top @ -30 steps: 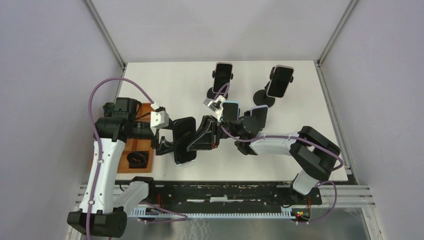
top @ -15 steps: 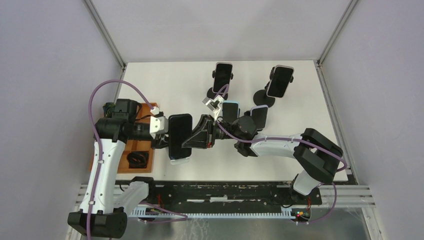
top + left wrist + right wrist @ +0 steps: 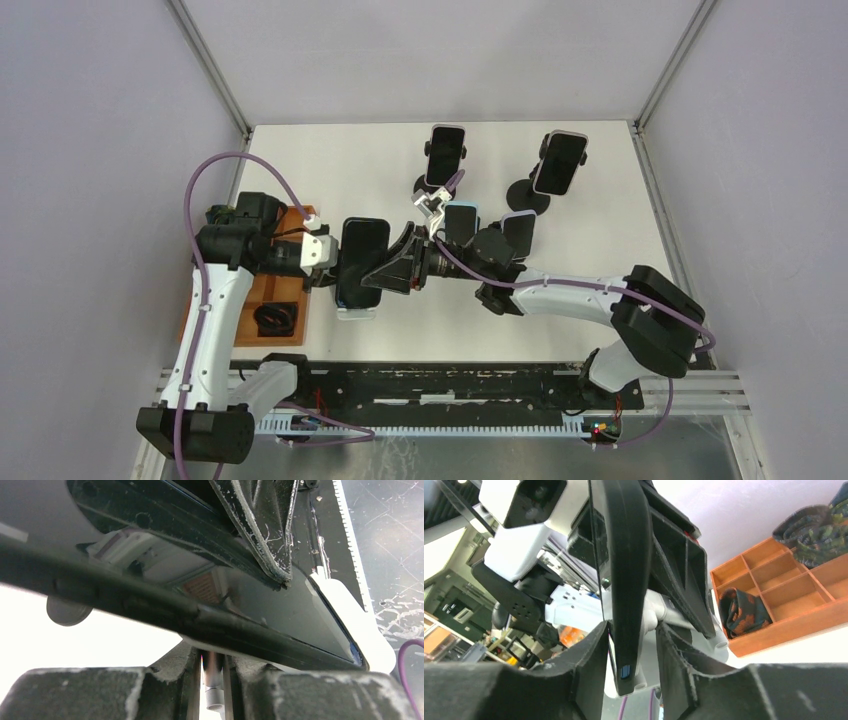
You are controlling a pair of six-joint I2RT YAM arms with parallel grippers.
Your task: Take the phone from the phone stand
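The phone, black and on a white stand, hangs above the table's left middle between both arms. My left gripper reaches in from the left. In the left wrist view, the left gripper is shut on the thin silver stem of the phone stand, just under the phone. My right gripper comes from the right. In its wrist view, the right gripper is open around the phone's edge, with a gap on the right. The stand's white tubes show behind.
Several other phones stand on black stands at the back: one at back centre, one at back right, two near the right arm. A wooden compartment tray with dark items lies at the left edge.
The left gripper has closed on the stand's stem. The right gripper's jaws have parted from the phone. The phone has shifted slightly toward the back.
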